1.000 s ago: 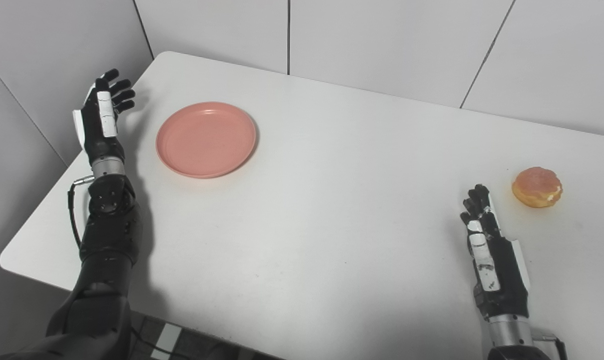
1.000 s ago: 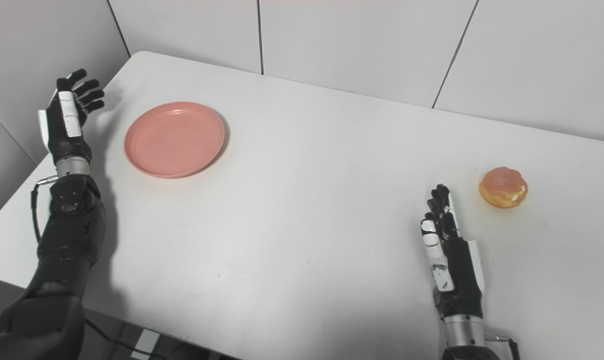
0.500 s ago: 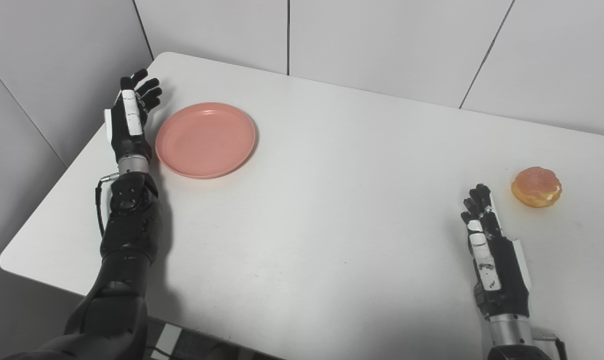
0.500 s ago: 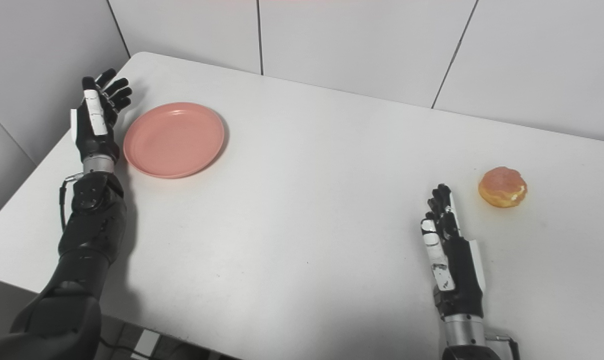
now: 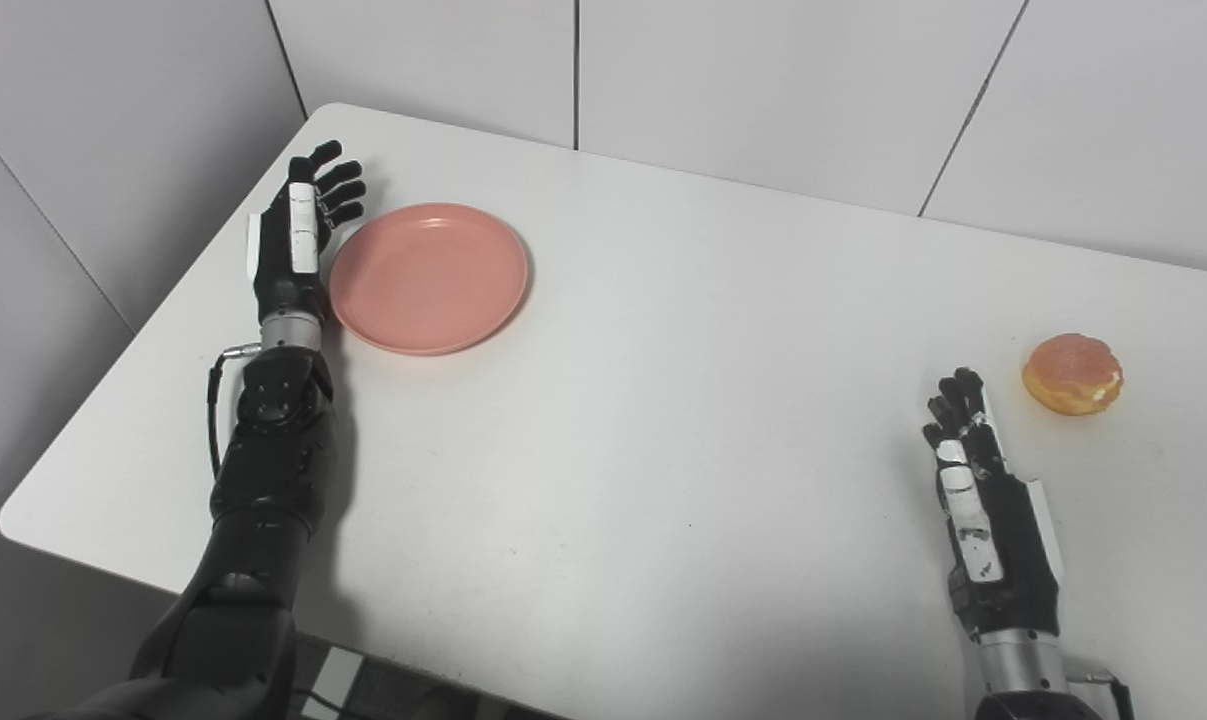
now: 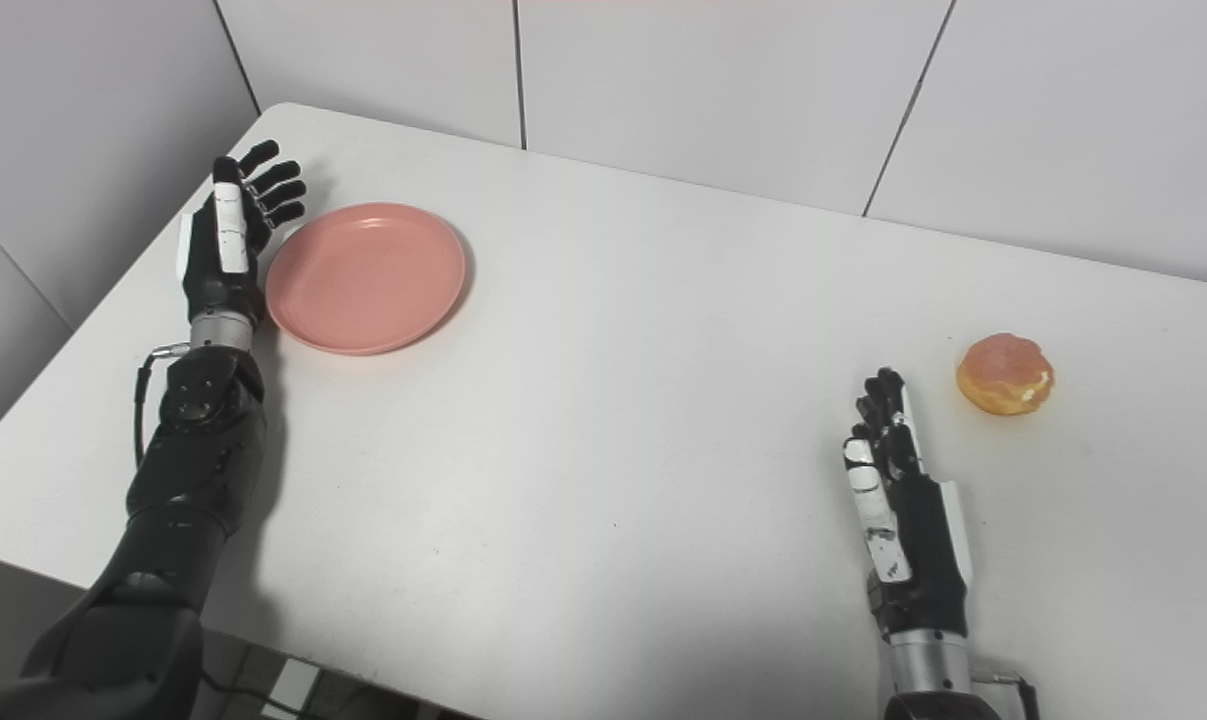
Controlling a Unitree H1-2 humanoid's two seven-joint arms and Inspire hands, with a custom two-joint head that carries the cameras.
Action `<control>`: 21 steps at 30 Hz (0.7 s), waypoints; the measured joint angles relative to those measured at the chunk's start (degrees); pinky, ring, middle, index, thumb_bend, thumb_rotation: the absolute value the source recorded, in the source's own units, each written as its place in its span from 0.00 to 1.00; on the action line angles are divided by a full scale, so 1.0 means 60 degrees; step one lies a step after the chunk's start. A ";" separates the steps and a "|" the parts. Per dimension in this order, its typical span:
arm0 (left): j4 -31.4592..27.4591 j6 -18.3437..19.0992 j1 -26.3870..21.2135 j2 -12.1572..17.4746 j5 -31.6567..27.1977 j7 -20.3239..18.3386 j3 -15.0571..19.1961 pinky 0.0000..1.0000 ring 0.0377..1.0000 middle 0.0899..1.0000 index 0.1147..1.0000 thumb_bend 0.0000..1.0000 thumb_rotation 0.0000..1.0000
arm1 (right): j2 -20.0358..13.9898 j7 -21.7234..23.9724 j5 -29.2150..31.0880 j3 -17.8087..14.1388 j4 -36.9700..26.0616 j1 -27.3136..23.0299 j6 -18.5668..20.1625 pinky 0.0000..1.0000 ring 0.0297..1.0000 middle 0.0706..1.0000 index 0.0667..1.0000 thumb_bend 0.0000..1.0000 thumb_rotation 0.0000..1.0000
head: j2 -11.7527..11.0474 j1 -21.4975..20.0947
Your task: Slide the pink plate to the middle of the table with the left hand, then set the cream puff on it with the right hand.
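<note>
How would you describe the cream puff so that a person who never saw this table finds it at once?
Start at the white table and go to its right side. Just beyond the right hand, apart from it, lies the cream puff. It is the only small, round, golden-brown thing; the plate is pink, flat and far left.

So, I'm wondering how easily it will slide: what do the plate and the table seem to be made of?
The plate looks like matte pink plastic: even colour, soft sheen, thin raised rim. The table seems to be smooth white laminate with rounded corners and faint reflections; its core is not visible.
</note>
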 measured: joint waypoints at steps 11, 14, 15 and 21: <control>-0.0583 0.0903 0.0230 -0.0117 0.0151 0.0000 -0.0224 0.77 0.75 0.74 0.73 0.94 1.00 | 0.0001 -0.0044 -0.0018 -0.0007 -0.0018 0.0019 0.0003 1.00 0.98 0.98 1.00 0.63 0.83 | 0.0000 0.0000; -0.0595 0.0908 0.0236 -0.0122 0.0210 0.0001 -0.0226 0.76 0.75 0.74 0.74 0.93 1.00 | 0.0000 -0.0041 -0.0018 -0.0006 -0.0018 0.0019 0.0002 1.00 0.98 0.98 1.00 0.63 0.84 | 0.0000 0.0000; -0.0602 0.0911 0.0238 -0.0126 0.0211 0.0001 -0.0221 0.77 0.75 0.74 0.74 0.93 1.00 | 0.0000 -0.0039 -0.0020 -0.0006 -0.0017 0.0019 0.0002 1.00 0.98 0.98 1.00 0.63 0.84 | -0.0029 0.0029; -0.0600 0.0911 0.0238 -0.0131 0.0212 0.0000 -0.0209 0.77 0.76 0.75 0.74 0.91 1.00 | 0.0000 -0.0040 -0.0006 -0.0008 -0.0017 0.0018 0.0002 1.00 0.98 0.98 0.99 0.63 0.82 | -0.0029 0.0029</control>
